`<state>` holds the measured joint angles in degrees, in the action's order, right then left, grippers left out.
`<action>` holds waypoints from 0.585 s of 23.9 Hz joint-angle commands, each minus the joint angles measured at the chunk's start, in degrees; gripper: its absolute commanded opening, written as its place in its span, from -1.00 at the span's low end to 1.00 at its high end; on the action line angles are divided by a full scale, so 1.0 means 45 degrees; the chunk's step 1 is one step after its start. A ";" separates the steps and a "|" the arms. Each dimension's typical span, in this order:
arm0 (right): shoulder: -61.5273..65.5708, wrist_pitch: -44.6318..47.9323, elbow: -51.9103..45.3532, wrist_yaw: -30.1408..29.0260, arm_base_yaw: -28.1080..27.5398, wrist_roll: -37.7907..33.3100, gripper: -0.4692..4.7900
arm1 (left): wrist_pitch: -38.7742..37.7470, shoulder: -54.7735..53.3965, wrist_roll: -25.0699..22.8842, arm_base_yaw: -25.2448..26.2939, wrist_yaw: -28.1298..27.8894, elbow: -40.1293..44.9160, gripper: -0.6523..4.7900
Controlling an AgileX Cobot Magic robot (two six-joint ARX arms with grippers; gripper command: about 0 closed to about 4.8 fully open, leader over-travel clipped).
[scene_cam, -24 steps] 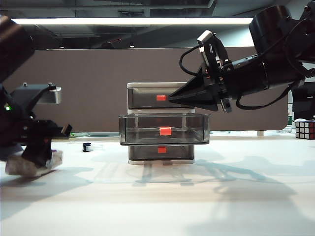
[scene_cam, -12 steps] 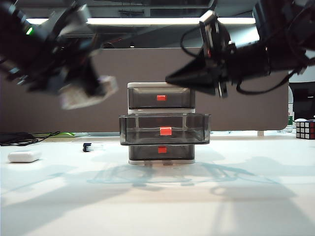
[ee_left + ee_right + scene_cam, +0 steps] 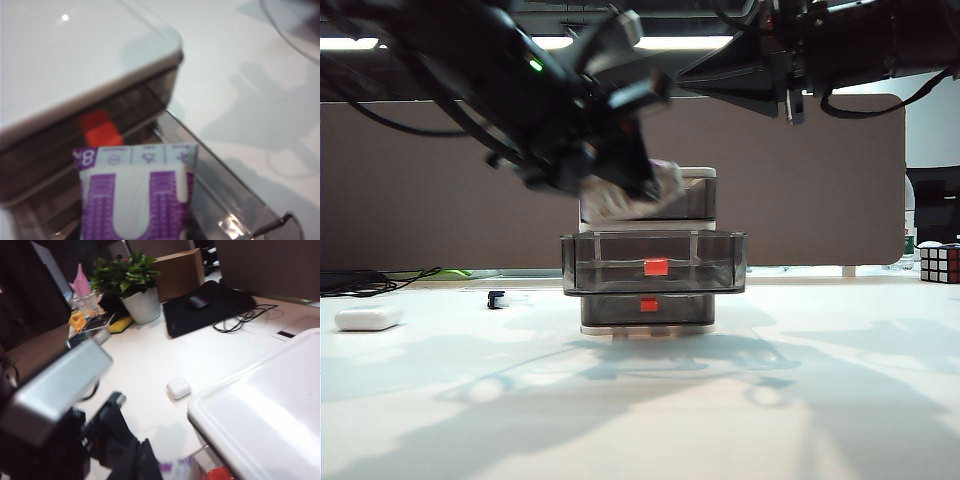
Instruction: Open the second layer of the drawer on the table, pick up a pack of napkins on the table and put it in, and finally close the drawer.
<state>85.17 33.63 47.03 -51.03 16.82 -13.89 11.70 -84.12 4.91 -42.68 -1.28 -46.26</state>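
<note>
Above the pulled-out smoky plastic tray (image 3: 654, 262) of the white-framed drawer (image 3: 648, 180), the left tool (image 3: 625, 185) grips the soft purple-printed pack of napkins (image 3: 135, 197), while the right tool (image 3: 695, 72), higher up, has its pointed fingers closed, empty.

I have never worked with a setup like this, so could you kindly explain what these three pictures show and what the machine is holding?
A two-armed robot, each arm ending in a two-finger gripper. One picture comes from a camera facing the white table; the others from wrist cameras.

The left gripper holds the soft purple-printed pack of napkins over the pulled-out middle grey tray of the small white three-tier drawer cabinet. The right gripper hangs above, its jaws closed, empty.

Also on the table: a small white rounded object and a Rubik's cube.
</note>
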 commanded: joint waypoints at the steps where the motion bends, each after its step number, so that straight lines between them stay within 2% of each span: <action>1: -0.0087 -0.0160 0.0078 0.0000 -0.0092 -0.0005 -0.84 | 0.0112 -0.0719 -0.0034 -0.0243 0.0117 -0.0505 -0.22; 6: -0.0087 -0.0398 0.0078 -0.0029 -0.0126 0.0000 -0.84 | 0.0175 -0.1243 -0.0039 -0.0418 0.0102 -0.0670 -0.11; 8: -0.0087 -0.0403 0.0078 -0.0034 -0.0136 0.0005 -0.84 | 0.0170 -0.1321 -0.0044 -0.0418 0.0102 -0.0670 0.19; 11: -0.0087 -0.0403 0.0078 -0.0034 -0.0136 0.0005 -0.84 | 0.0180 -0.1321 -0.0049 -0.0418 0.0107 -0.0670 0.21; 14: -0.0087 -0.0403 0.0078 -0.0034 -0.0136 0.0000 -0.84 | 0.0146 -0.1321 -0.0044 -0.0418 0.0121 -0.0670 0.32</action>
<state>85.01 31.38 47.03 -51.03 16.21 -13.89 11.73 -90.17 4.71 -44.45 -0.84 -49.08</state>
